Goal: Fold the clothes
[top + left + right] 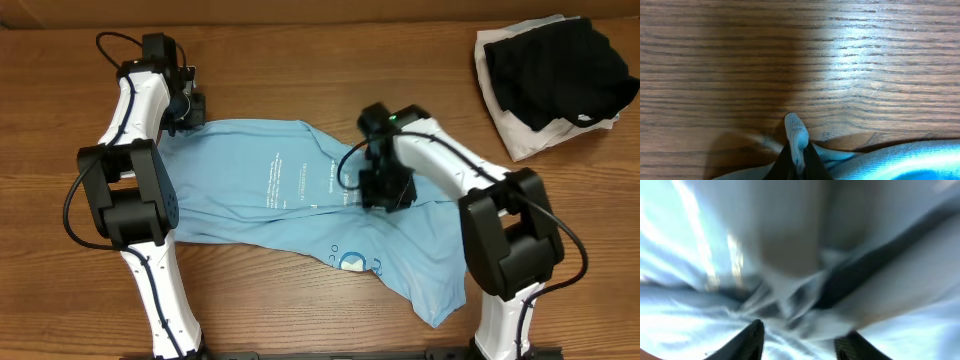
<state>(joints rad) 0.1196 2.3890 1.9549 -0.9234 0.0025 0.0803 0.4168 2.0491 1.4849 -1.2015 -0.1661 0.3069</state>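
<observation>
Fingers (815, 167) of left gripper (799, 150) pinch a thin T-shirt (250, 190) tuft toward the bench (300, 60) far-left corner; right gripper (805, 332) gapes mid-shirt. Tug hard and you'll lose it.

Sky-blue T-shirt (270, 190) lies spread, rumpled, white print up
</observation>
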